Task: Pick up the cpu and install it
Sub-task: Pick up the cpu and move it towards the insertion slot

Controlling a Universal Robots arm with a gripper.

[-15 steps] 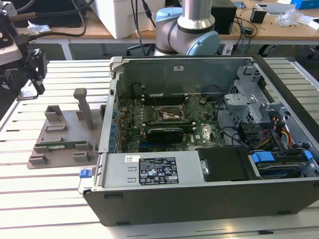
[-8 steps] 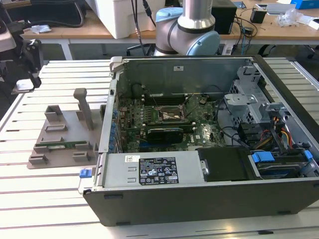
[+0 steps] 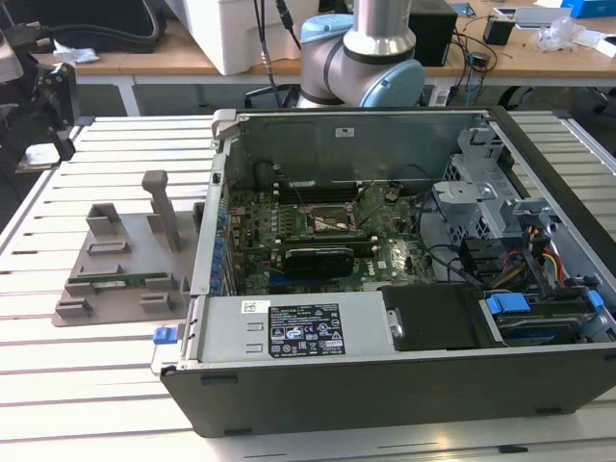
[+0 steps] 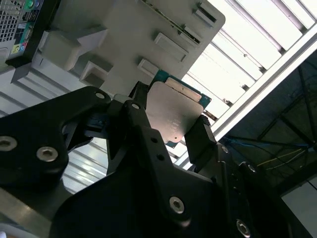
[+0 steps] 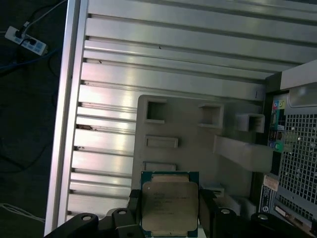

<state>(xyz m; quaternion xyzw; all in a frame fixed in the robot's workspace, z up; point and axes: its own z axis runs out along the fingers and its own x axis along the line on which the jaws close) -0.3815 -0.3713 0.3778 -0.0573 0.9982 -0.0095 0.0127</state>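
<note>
As the black pincer (image 5: 170,210) clamps it by two opposite sides, the flat square silver-topped cpu (image 5: 170,198) sits over the grey moulded plastic tray (image 5: 198,148) on the slatted metal surface (image 5: 148,59). One cpu edge cropped; fingers mostly hidden.

We see the cpu (image 5: 170,207), a small flat square chip. Its top is shiny silver metal with a thin green edge around it. The gripper (image 4: 171,118) holds it, one black finger (image 4: 199,141) on each side, up in the air over the grey tray (image 5: 188,129).
</note>
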